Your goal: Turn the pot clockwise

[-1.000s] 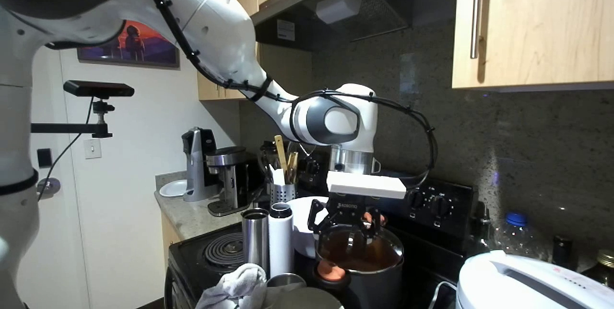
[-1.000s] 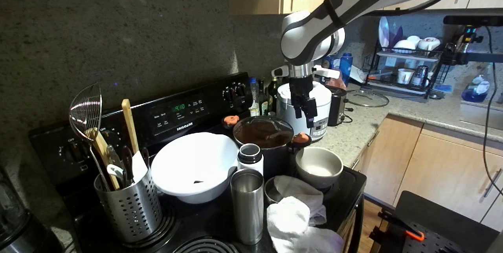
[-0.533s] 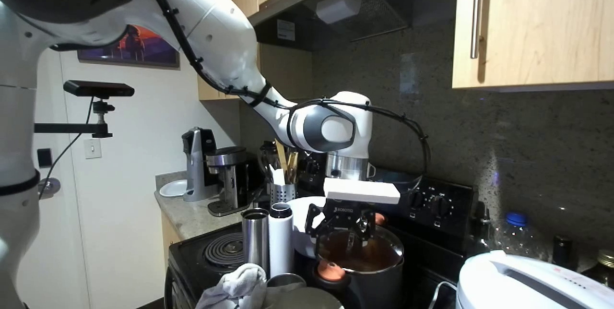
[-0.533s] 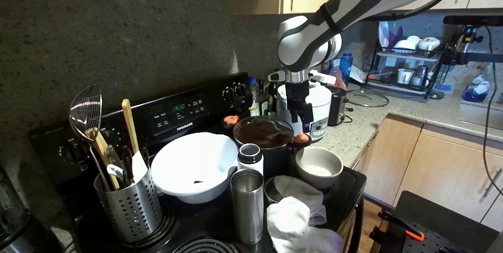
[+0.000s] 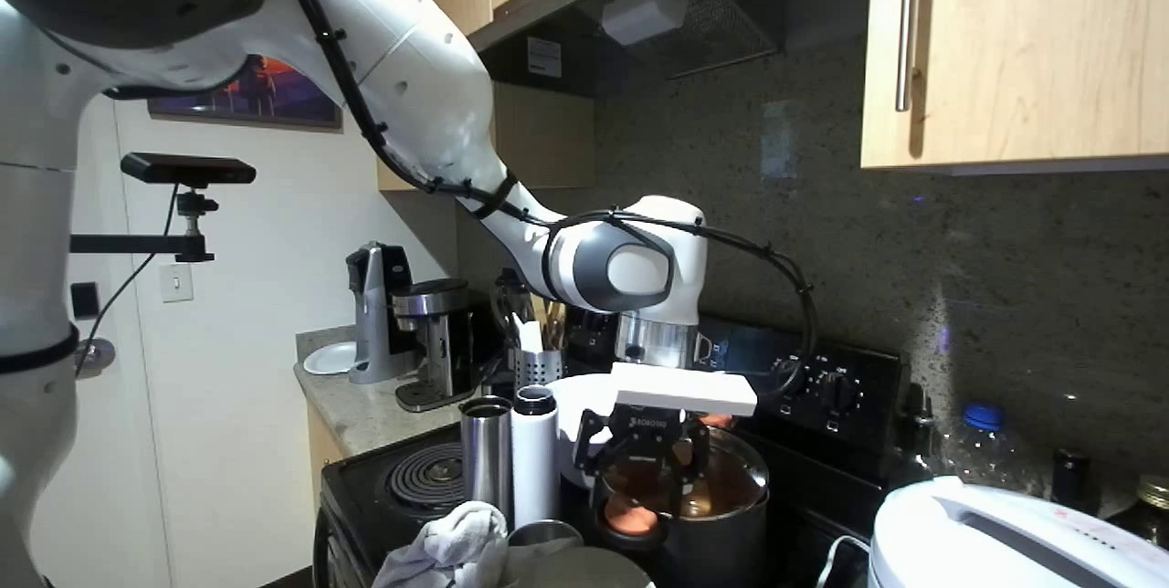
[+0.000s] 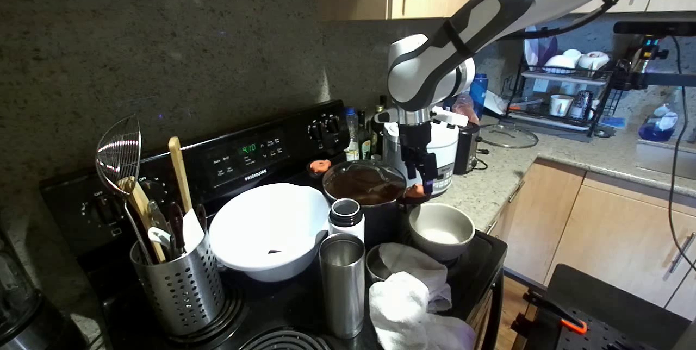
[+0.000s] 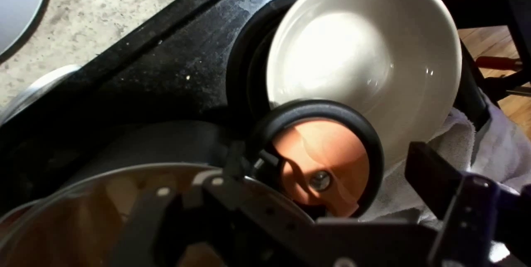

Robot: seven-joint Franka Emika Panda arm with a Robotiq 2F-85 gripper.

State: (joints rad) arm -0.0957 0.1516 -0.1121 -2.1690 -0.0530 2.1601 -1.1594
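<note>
The pot point(image 5: 726, 547) is round, with a dark outer wall and a copper-brown inside, on the stove. It also shows in an exterior view point(image 6: 383, 219) and at the lower left of the wrist view point(image 7: 166, 142). Its near handle point(image 7: 327, 155), orange inside a black ring, also shows in both exterior views point(image 5: 630, 515) point(image 6: 414, 191). My gripper point(image 7: 332, 167) is open and points down at this handle, which also shows in both exterior views point(image 5: 639, 478) point(image 6: 421, 184). In the wrist view one finger is by the pot rim, the other beyond the handle's outer edge. I cannot tell whether they touch it.
A pale bowl point(image 7: 365, 59) stands beside the handle. A large white bowl point(image 6: 266, 230), a white bottle point(image 6: 348, 225) and a tall steel canister point(image 6: 342, 290) stand close by. A white rice cooker point(image 6: 446, 149) is behind the pot. Towels point(image 6: 402, 306) lie at the front.
My gripper has moved down to the near handle of the pot, with a small shift sideways. It stays open. The pot and the things around it have not visibly moved.
</note>
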